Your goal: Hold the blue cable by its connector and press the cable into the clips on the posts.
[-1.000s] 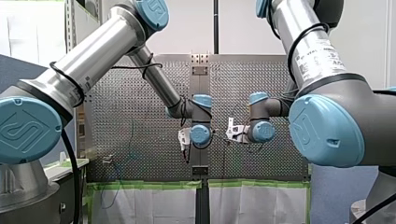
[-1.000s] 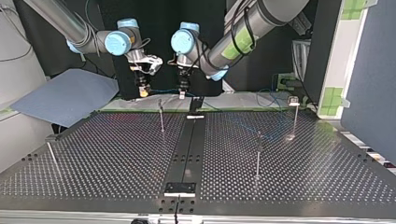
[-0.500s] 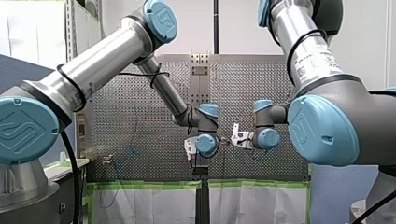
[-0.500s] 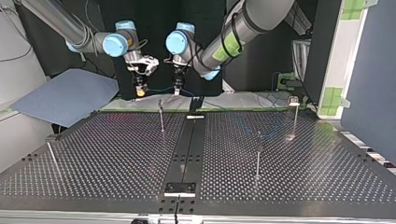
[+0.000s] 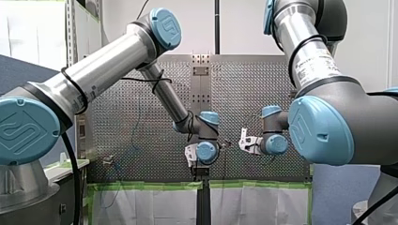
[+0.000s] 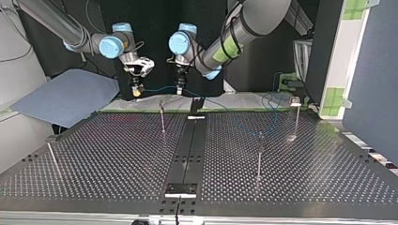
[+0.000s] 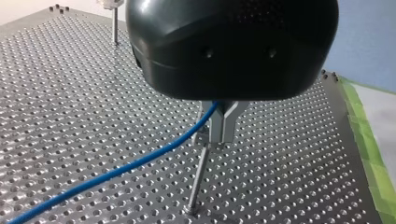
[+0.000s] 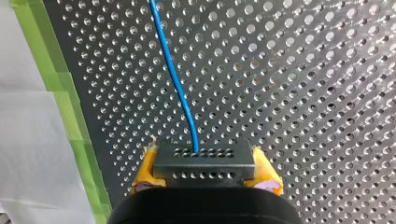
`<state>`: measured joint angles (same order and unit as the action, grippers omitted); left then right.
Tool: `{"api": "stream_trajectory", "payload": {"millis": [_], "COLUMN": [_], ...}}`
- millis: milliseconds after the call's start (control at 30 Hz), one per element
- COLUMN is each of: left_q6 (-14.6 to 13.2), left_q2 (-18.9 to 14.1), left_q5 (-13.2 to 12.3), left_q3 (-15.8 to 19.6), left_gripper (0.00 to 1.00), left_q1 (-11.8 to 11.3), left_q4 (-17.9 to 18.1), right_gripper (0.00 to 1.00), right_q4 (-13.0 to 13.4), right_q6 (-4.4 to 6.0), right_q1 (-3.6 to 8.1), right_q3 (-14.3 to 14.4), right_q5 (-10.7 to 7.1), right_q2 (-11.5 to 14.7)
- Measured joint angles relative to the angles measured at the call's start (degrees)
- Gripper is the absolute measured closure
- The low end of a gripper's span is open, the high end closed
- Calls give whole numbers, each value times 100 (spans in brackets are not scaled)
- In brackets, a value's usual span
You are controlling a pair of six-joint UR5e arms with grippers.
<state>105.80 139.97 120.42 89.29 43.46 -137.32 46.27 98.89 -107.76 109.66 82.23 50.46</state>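
In the right wrist view my right gripper [image 8: 205, 169] has its yellow pads [image 8: 145, 170] shut on the black connector [image 8: 204, 158]. The blue cable [image 8: 175, 74] runs straight ahead from it over the perforated table. My left gripper [image 7: 220, 137] has its metal fingers shut on the blue cable [image 7: 116, 172], just above a thin post [image 7: 198, 182]. In the top view, my right gripper [image 6: 136, 89] and my left gripper [image 6: 179, 89] hang side by side at the table's far edge. The cable [image 6: 157, 87] is stretched between them, above and behind a post [image 6: 162, 117].
Other posts stand on the table [image 6: 117, 159]: one right of the middle [image 6: 259, 154], one at the far right [image 6: 295, 115], one leaning at the left [image 6: 50, 152]. Slack blue cable [image 6: 225, 107] trails to the right. Green tape [image 8: 70, 116] lines the table's edge.
Both grippers, with the cable between them, have shifted toward the top view's left and a little farther back. In the front view they moved right and lower.
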Motion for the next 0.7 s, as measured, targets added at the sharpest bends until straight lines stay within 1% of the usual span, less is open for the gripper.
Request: {"api": "stream_trajectory", "payload": {"millis": [200, 300, 400, 533, 700], "left_q6": [2, 2, 7, 22, 27], "left_q2": [39, 49, 114, 240, 278], "left_q5": [51, 61, 12, -72, -115], "left_q3": [-153, -235, -318, -412, -473], "left_gripper": [100, 100, 100, 100, 100], "left_q1": [13, 14, 13, 9, 1], "left_q4": [59, 62, 63, 64, 66], "right_gripper": [100, 100, 100, 100, 100], "right_q4": [23, 42, 91, 128, 127], "right_q6": [9, 30, 66, 108, 140], "right_q1": [93, 150, 212, 325, 463], "right_q3": [-87, -138, -166, -200, -250], "right_q5": [-79, -162, -226, -280, -383], "right_q2": [-26, -29, -35, -38, -41]}}
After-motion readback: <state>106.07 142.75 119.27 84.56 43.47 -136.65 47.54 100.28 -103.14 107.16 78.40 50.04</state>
